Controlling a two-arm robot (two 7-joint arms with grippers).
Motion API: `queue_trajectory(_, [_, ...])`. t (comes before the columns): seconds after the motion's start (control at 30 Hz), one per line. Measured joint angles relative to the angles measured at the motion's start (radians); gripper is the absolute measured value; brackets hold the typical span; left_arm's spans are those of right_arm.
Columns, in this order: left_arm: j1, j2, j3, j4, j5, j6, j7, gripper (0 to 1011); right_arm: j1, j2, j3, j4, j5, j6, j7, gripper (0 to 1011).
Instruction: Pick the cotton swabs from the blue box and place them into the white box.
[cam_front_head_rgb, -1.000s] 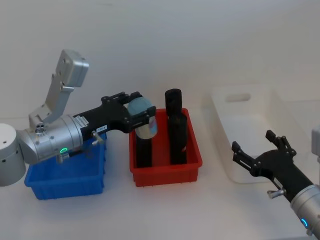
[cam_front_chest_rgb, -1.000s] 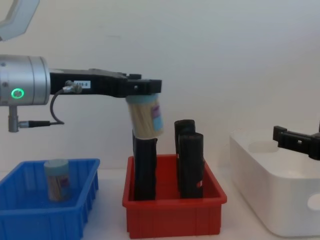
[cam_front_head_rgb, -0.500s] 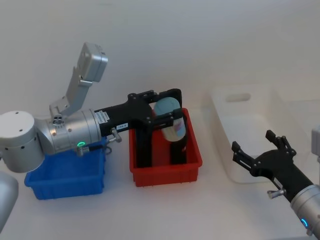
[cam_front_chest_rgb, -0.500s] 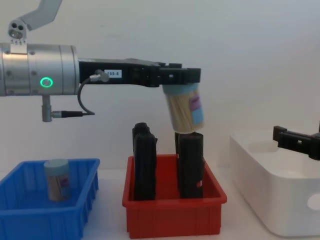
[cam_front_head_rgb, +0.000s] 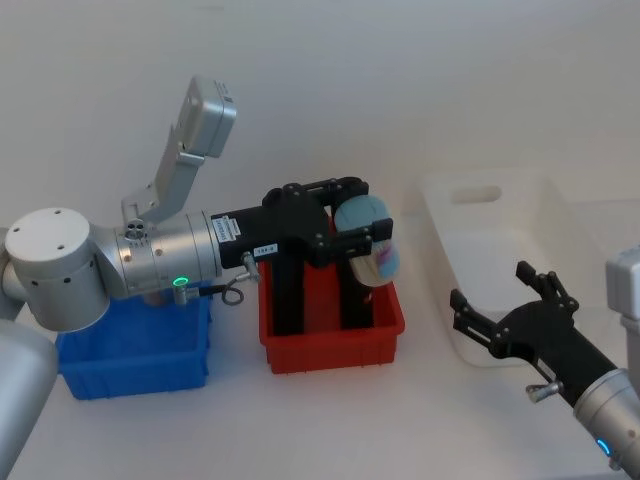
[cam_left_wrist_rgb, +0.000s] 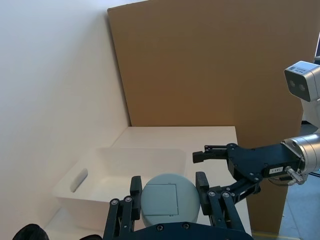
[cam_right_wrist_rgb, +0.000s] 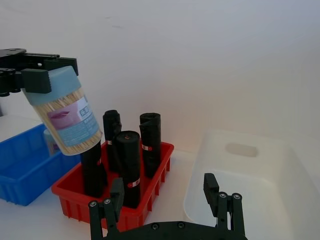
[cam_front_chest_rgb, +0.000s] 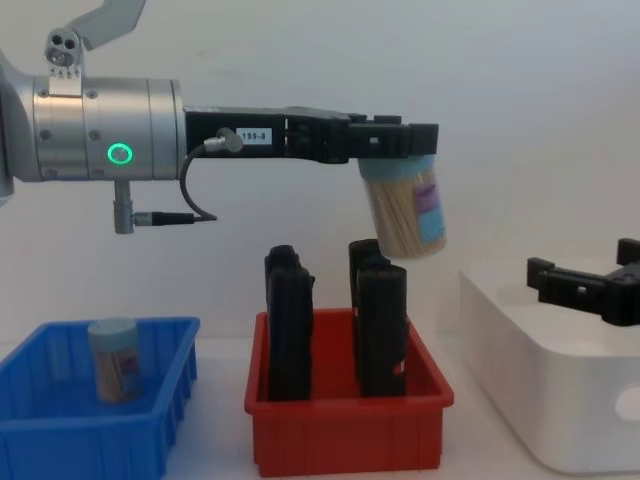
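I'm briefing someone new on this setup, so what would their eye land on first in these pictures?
The left gripper, shut on the lid of a tilted jar of cotton swabs, holds it high above the red bin with its tall black blocks. To the right, the open right gripper hovers by the white box. A second jar stands in the blue box at far left.
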Motion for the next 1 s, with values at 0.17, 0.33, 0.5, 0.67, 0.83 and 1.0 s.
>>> queue_trajectory(0.17, [-0.006, -0.004, 0.003, 0.005, -0.001, -0.002, -0.010, 654, 0.009, 0.002, -0.005, 0.000, -0.029, 0.012, 0.039, 1002])
queue_trajectory(0.33, [-0.010, -0.007, 0.005, 0.009, -0.002, -0.003, -0.017, 654, 0.018, 0.006, -0.010, -0.001, -0.060, 0.021, 0.081, 1002])
queue_trajectory(0.5, [-0.012, -0.009, 0.007, 0.012, -0.002, -0.003, -0.023, 654, 0.028, 0.009, -0.013, -0.005, -0.086, 0.025, 0.119, 1002])
queue_trajectory(0.67, [-0.013, -0.010, 0.008, 0.013, -0.003, -0.004, -0.026, 654, 0.044, 0.011, -0.015, -0.012, -0.112, 0.029, 0.157, 1002])
queue_trajectory(0.83, [-0.015, -0.011, 0.008, 0.014, -0.003, -0.005, -0.028, 654, 0.063, 0.012, -0.015, -0.017, -0.131, 0.032, 0.193, 1002])
queue_trajectory(1.0, [-0.015, -0.011, 0.009, 0.015, -0.003, -0.005, -0.029, 654, 0.085, 0.011, -0.015, -0.017, -0.144, 0.036, 0.221, 1002])
